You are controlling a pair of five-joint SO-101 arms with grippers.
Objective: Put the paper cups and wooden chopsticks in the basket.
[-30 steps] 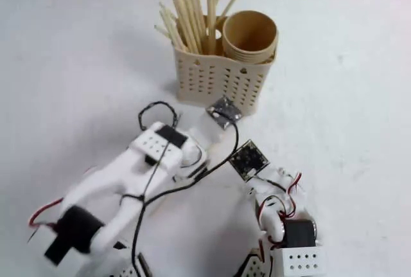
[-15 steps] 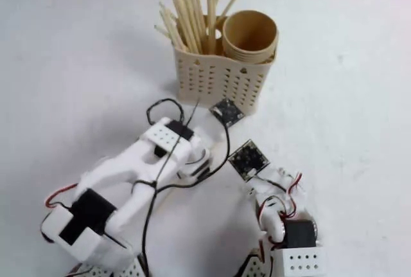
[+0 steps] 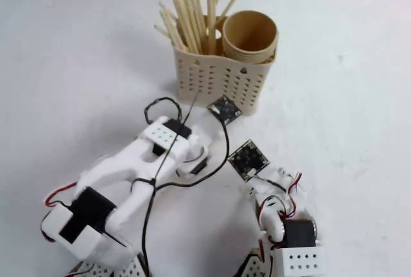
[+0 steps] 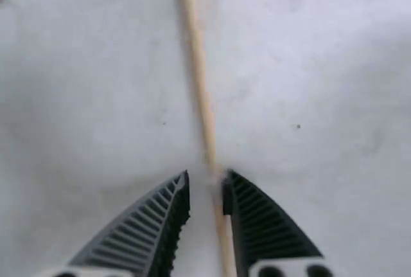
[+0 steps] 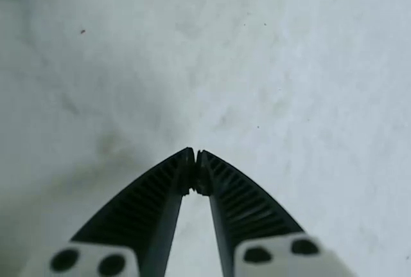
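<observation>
1. Farthest from the basket (image 3: 221, 81), the right claw (image 5: 194, 160) hangs over the bare desk (image 5: 308, 65) with its jaws pressed together and nothing between them. It seems to have no part in this step and does best kept out of the path to the basket.
2. Nearer the basket, the left claw (image 4: 205, 184) sits low over the desk. Its jaws are narrowly spread, with one loose wooden chopstick (image 4: 200, 97) lying flat between them. The stick lies close against one finger, with a sliver of gap to the other.
3. The step in hand looks like picking up this chopstick. A thin round stick on a flat desk is apt to roll or squirt out. The claw should therefore close slowly and squarely, tips low enough to catch the stick at mid-height rather than ride over it.
4. How far along the stick the grip falls cannot be told. A long free end would swing, so the lift should be gentle and kept well above the basket rim.
5. In the basket, the paper cups (image 3: 250, 33) are stacked at one end. A bundle of chopsticks (image 3: 192, 13) stands leaning at the other end. The loose stick probably needs tipping upright and lowering among that bundle, clear of its splayed tips, before the claw lets go.
</observation>
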